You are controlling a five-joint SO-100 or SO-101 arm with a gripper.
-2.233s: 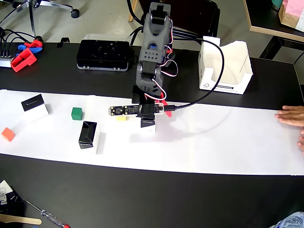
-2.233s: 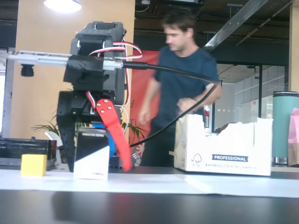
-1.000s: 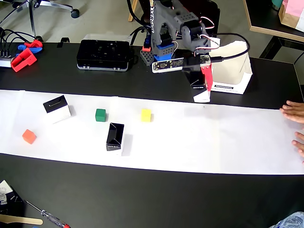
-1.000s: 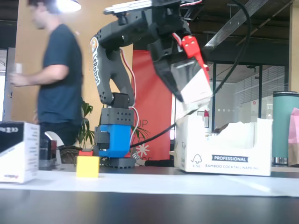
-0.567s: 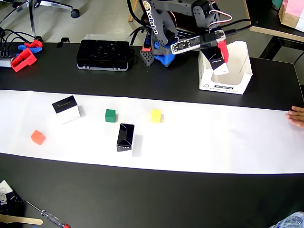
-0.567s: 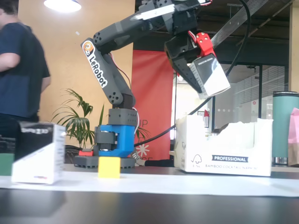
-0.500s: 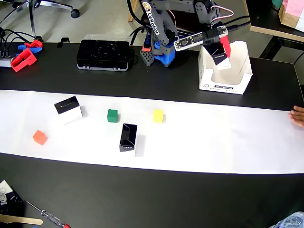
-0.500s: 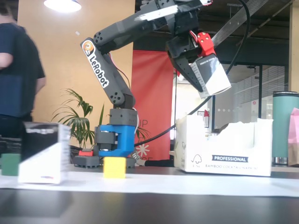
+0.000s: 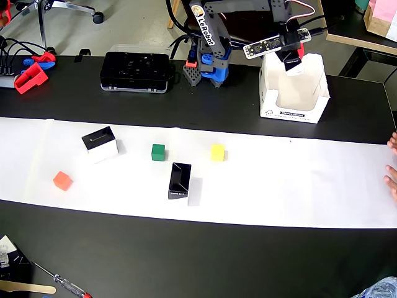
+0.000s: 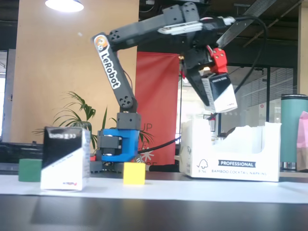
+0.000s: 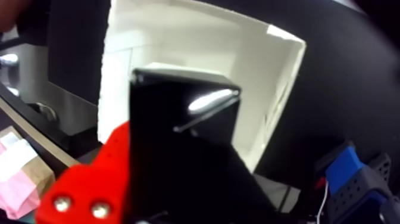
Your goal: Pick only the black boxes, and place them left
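Paper (image 9: 298,186) runs as a white strip across the dark table in the overhead view. On it stand two black boxes: one (image 9: 99,144) at the left with its long axis slanting across the strip, another (image 9: 179,181) near the middle with its long axis upright. A red cube (image 9: 62,180), a green cube (image 9: 158,152) and a yellow cube (image 9: 217,153) sit among them. The arm (image 9: 208,31) reaches from its blue base to the right, and the gripper (image 9: 291,57) holds a third black box (image 9: 290,59) above the open white carton (image 9: 317,105).

In the fixed view the arm (image 10: 115,72) rises from the base, bends at the elbow and stretches level to the right, wrist turned down. The held box (image 10: 219,94) hangs well clear of the carton (image 10: 231,163), long axis nearly upright, leaning a little, black face up and white end down. The gripper (image 10: 211,72) clamps its upper end.

In the wrist view the red finger (image 11: 89,190) presses the box (image 11: 178,143) from the left, with the carton's inside (image 11: 178,42) behind it.
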